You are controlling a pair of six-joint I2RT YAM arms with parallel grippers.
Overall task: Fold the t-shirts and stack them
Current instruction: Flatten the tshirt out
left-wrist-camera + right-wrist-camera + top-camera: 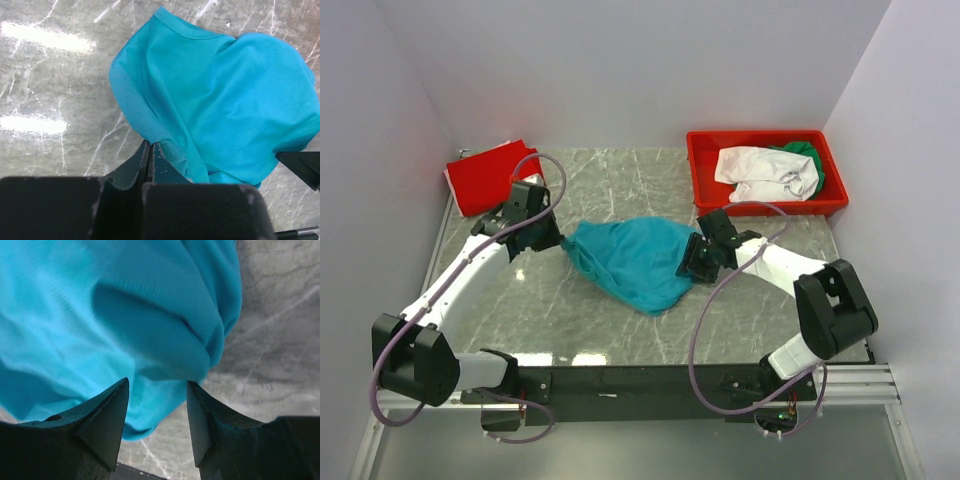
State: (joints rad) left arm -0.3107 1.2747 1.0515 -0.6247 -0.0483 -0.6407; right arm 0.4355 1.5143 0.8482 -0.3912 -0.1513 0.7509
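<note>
The teal t-shirt (pixel 625 258) lies bunched in the middle of the marble table. My left gripper (pixel 560 240) is shut on its left edge; in the left wrist view the gripper (pixel 149 146) pinches the teal cloth (pixel 215 95). My right gripper (pixel 688 262) is open at the shirt's right edge; in the right wrist view the gripper (pixel 157 390) has teal cloth (pixel 125 315) hanging between its spread fingers. A red t-shirt (pixel 488 176) lies folded at the back left. A white t-shirt (pixel 765 172) and a green t-shirt (pixel 802 152) lie in the bin.
A rigid red plastic bin (pixel 705 172) stands at the back right. White walls close in the table on the left, back and right. The black rail (pixel 640 382) with the arm bases runs along the near edge.
</note>
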